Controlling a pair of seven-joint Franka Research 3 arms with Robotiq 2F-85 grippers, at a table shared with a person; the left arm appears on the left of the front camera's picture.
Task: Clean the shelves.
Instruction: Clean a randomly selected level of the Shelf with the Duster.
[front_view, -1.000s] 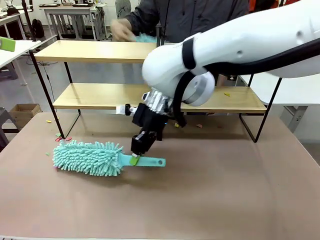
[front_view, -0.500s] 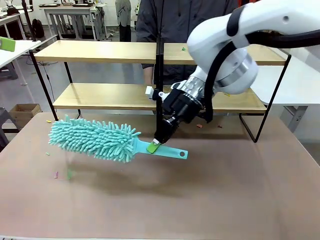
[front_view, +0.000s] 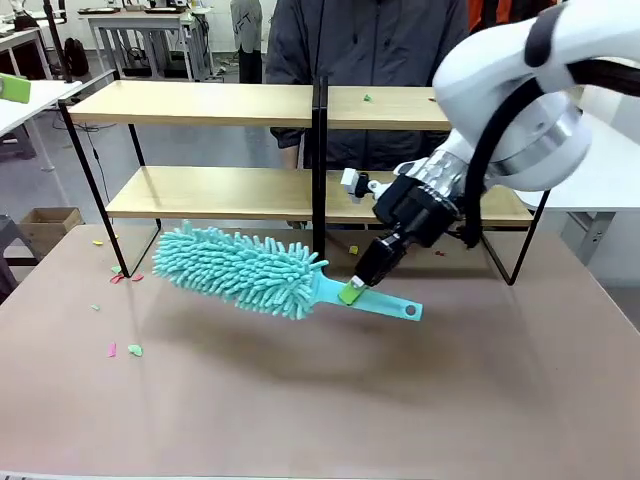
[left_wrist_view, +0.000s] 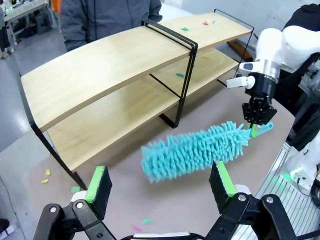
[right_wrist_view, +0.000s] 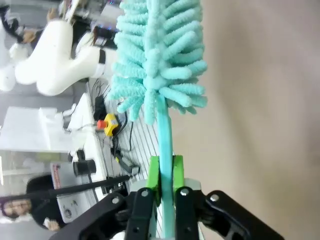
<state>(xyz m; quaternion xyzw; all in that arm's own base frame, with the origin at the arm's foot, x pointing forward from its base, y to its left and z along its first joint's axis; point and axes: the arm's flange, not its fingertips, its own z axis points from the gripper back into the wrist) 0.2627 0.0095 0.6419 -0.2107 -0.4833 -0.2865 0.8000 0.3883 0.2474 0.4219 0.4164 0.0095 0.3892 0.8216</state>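
The shelves (front_view: 200, 103) are a two-tier light-wood rack on a black frame with a centre post, at the table's far side; they show again from the left wrist (left_wrist_view: 105, 65). Small coloured scraps lie on the boards. My right gripper (front_view: 352, 290) is shut on the handle of a teal fluffy duster (front_view: 245, 268), held tilted in the air in front of the lower shelf. The right wrist view has the green pads (right_wrist_view: 154, 176) clamped on the duster's handle (right_wrist_view: 165, 135). My left gripper (left_wrist_view: 159, 186) stands open above the table, with the duster (left_wrist_view: 192, 150) beyond it.
A person in a dark jacket (front_view: 370, 40) stands behind the shelves. Small pink and green scraps (front_view: 122, 349) lie on the brown table at the left, more near the rack's left leg (front_view: 118, 277). A white work table (front_view: 605, 175) stands to the right.
My right gripper lifted the duster off the table and carried it to the right, toward the shelf's centre post. Scraps lie where the duster was. The person's hand left the top shelf.
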